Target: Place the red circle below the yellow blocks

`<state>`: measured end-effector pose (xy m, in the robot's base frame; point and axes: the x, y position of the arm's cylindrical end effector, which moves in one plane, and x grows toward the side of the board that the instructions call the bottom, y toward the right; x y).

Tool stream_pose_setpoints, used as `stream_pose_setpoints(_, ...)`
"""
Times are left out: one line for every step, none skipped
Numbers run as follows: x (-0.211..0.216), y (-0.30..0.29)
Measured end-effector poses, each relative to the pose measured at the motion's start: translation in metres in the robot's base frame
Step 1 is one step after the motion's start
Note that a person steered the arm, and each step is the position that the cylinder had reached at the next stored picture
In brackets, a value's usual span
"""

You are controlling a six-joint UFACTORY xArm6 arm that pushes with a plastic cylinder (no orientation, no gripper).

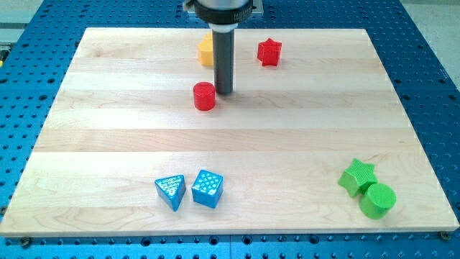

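Observation:
The red circle (204,96), a short red cylinder, stands on the wooden board (108,129) in the upper middle of the view. My tip (223,93) is just to its right, close to it or touching its side. A yellow block (206,51) lies above the red circle, near the board's top edge; the rod hides its right part, so its shape is unclear. A second yellow block shows close behind it.
A red star (269,52) lies at the view's top, right of the rod. A blue triangle (170,191) and a blue cube (207,188) sit at the bottom left. A green star (357,176) and green cylinder (377,200) sit at the bottom right.

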<state>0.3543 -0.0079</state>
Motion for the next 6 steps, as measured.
stream_pose_setpoints(-0.005,-0.025)
stream_pose_setpoints(-0.005,-0.037)
stream_pose_setpoints(-0.004,-0.038)
stream_pose_setpoints(0.002,-0.062)
stream_pose_setpoints(0.005,-0.108)
stream_pose_setpoints(0.027,-0.094)
